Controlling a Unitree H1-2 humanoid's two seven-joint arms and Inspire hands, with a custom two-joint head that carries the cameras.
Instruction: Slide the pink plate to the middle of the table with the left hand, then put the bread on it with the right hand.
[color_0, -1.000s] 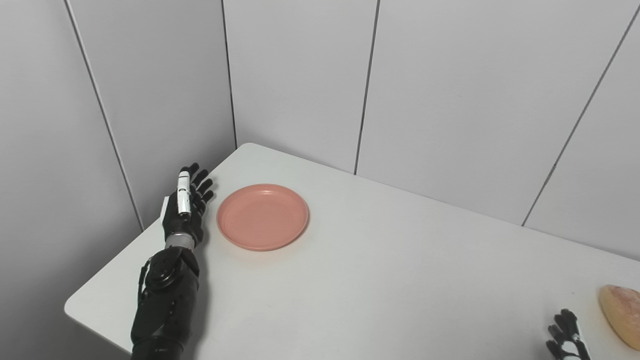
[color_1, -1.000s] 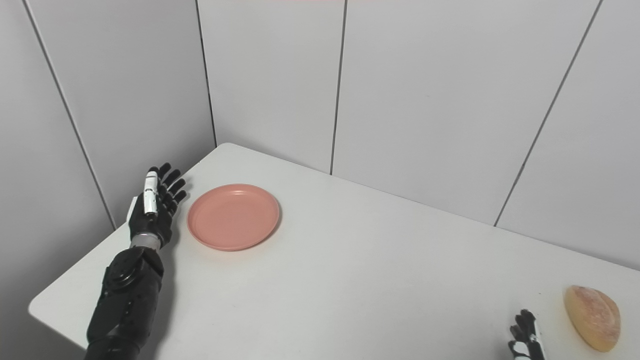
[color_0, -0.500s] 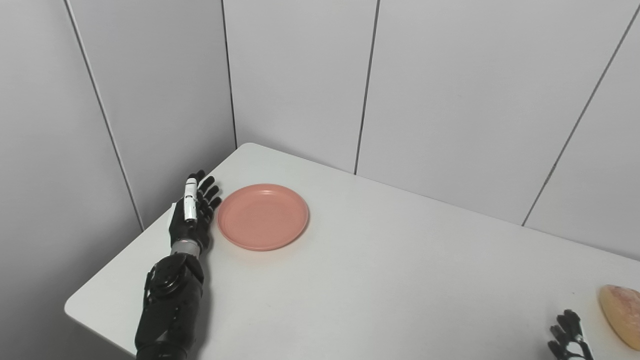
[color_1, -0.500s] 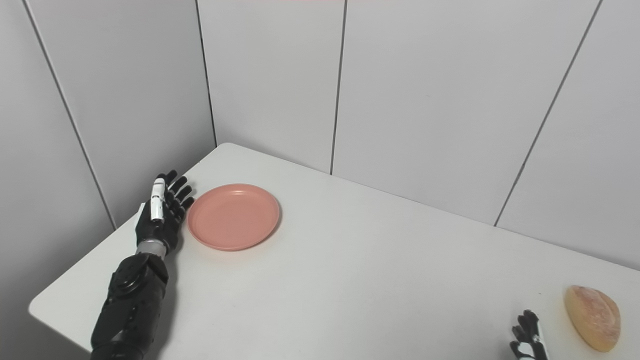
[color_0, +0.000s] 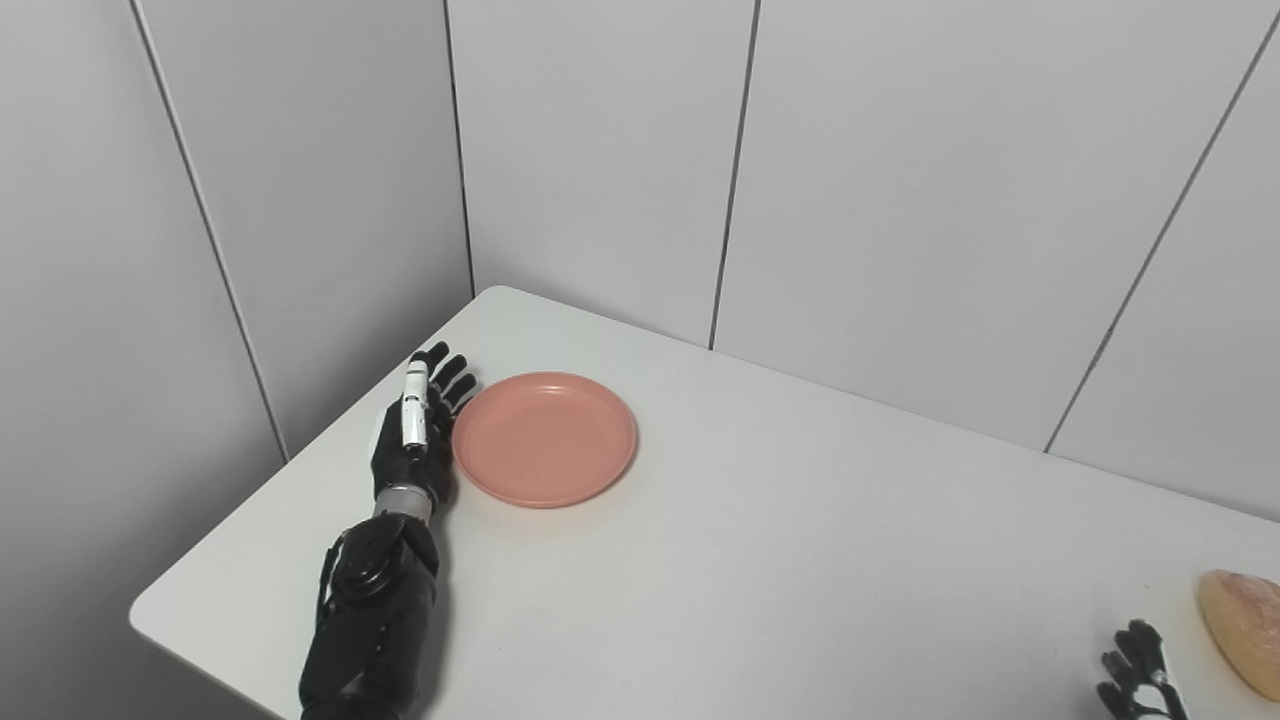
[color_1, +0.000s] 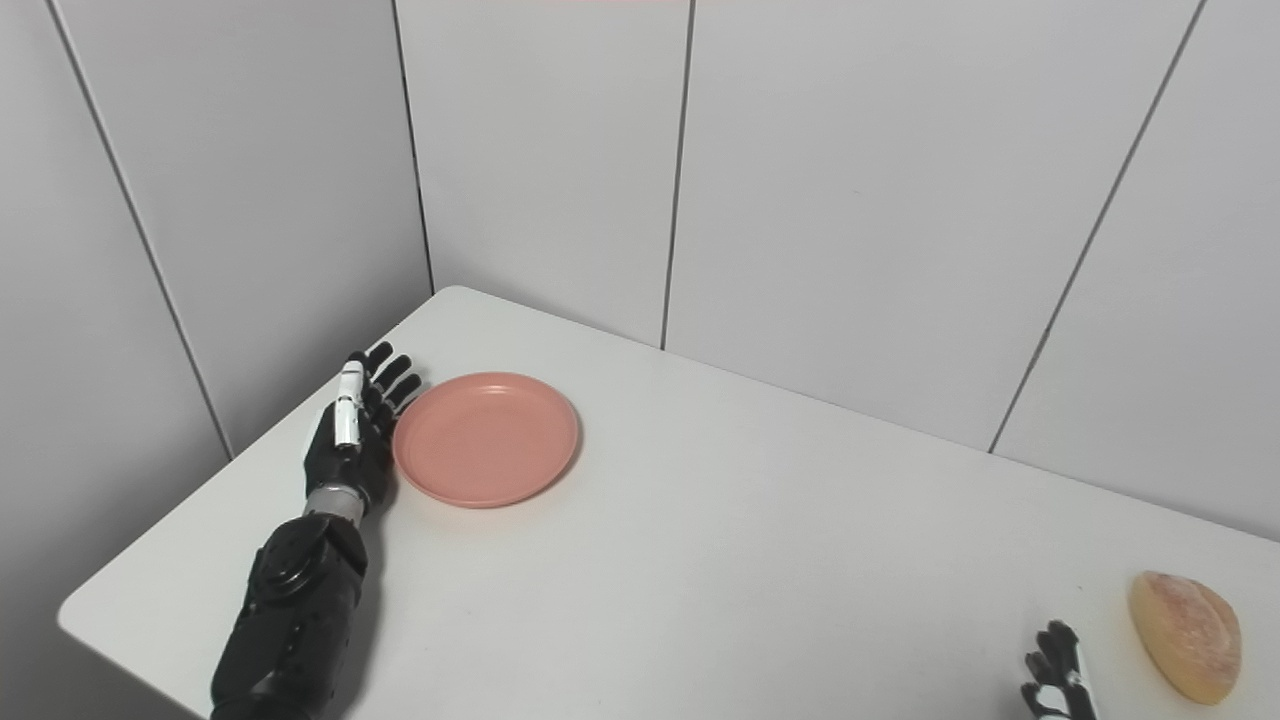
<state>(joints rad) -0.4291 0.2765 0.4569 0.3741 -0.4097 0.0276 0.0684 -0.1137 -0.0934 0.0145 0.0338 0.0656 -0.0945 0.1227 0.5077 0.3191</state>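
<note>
Pink plate (color_0: 545, 438) lies against the left hand's (color_0: 413, 434) flat palm side.

Both head cameras look down from above at the same white rounded-corner tabletop (color_1: 700, 560), set slightly apart sideways.

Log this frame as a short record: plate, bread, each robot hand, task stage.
plate: empty, on the table's far left part
bread: on the table, near right edge
left robot hand: open, flat against the plate's left rim
right robot hand: low at the bottom edge, left of the bread, mostly cut off
stage: plate not yet at the middle; bread not picked up
</note>
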